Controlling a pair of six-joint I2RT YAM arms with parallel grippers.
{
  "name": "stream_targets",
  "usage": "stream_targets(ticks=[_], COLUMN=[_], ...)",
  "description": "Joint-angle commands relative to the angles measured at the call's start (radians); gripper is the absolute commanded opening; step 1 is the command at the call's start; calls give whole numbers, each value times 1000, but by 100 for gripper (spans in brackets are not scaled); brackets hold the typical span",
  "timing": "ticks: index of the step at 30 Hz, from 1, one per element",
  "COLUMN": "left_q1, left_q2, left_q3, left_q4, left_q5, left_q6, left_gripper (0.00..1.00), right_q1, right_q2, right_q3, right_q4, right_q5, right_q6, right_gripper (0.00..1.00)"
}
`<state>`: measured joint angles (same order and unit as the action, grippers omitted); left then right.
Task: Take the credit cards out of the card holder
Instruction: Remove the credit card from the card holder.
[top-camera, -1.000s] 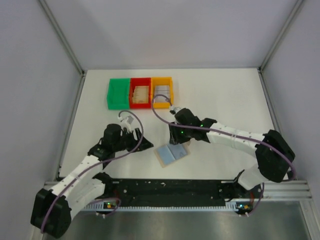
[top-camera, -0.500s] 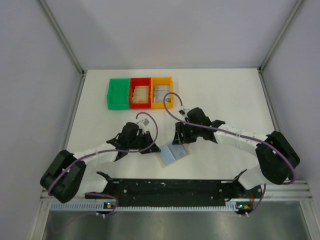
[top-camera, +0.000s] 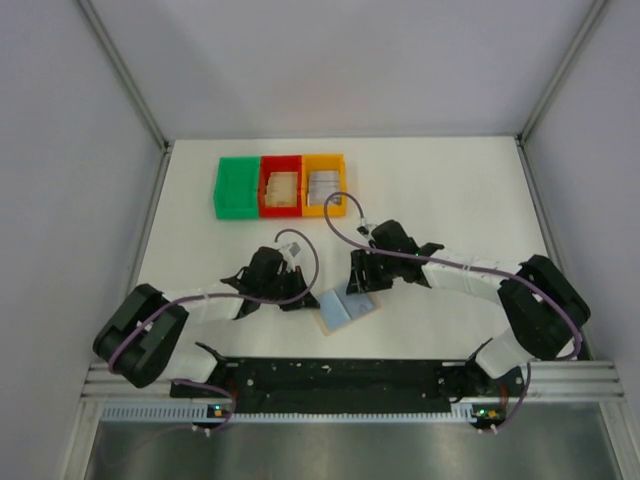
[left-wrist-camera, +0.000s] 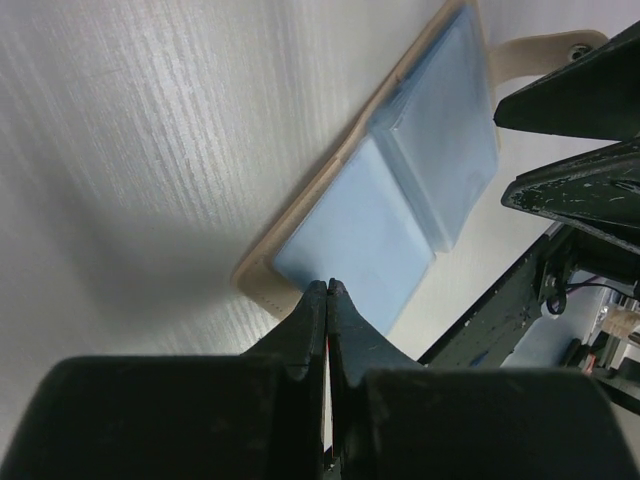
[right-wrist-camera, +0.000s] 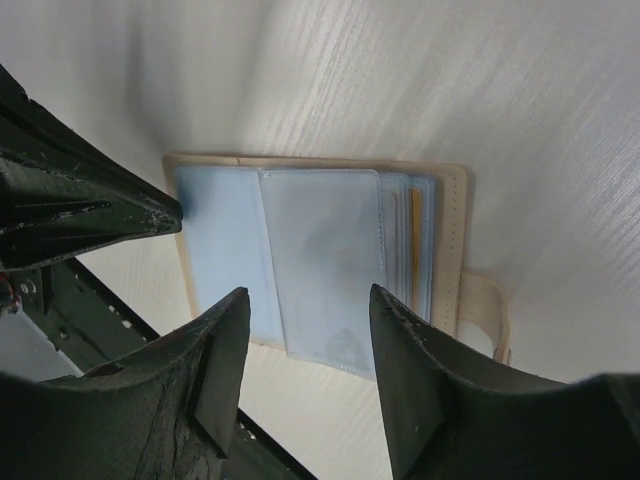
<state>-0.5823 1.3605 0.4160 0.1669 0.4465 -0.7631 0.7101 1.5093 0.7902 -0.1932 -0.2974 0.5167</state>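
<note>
Watching the feeds from my desk, here's how it looks right now. The card holder (top-camera: 345, 306) lies open on the table (top-camera: 450, 200) with its blue-grey lining facing up. It sits between the two arms, nearer the arm bases than the bins. Its strap tab (right-wrist-camera: 483, 310) sticks out flat from one edge.

The left gripper (left-wrist-camera: 327, 292) is pinched completely shut, fingers pressed flat together. The tips are right at the near corner of the holder, where the lining meets the tan border. I see nothing between the fingers, and I honestly can't tell whether the tips touch the holder or sit just above it.

The right gripper (right-wrist-camera: 308, 300) is partly open with nothing in it. It hangs over the holder with one finger on each side of the stacked clear sleeves (right-wrist-camera: 325, 255). On its wrist cam I can make out a yellowish card edge (right-wrist-camera: 415, 240) tucked in the sleeves on the strap side, so at least one card is in there.

At the far left of the table three bins sit in a row, touching each other: the green bin (top-camera: 222, 190), the red bin (top-camera: 265, 186) with tan cards (top-camera: 283, 187) in it, and the orange bin (top-camera: 341, 186) with grey cards (top-camera: 322, 184) in it
</note>
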Motion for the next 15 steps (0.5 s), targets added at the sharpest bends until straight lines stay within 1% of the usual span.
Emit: stream_targets(ticks=[1, 5, 15], left_q1=[-4, -4, -2], left_q2=[38, 60, 54], left_q3=[1, 0, 0], left_q4=[19, 20, 3], left_q5=[-28, -25, -29], left_q6=[31, 35, 45], left_gripper=[1, 0, 0], right_q1=[-9, -9, -11], right_q2=[20, 25, 31], right_q3=[3, 1, -11], right_q4=[54, 58, 58], right_q5=[6, 18, 35], right_q6=[-10, -12, -23], right_gripper=[51, 50, 49])
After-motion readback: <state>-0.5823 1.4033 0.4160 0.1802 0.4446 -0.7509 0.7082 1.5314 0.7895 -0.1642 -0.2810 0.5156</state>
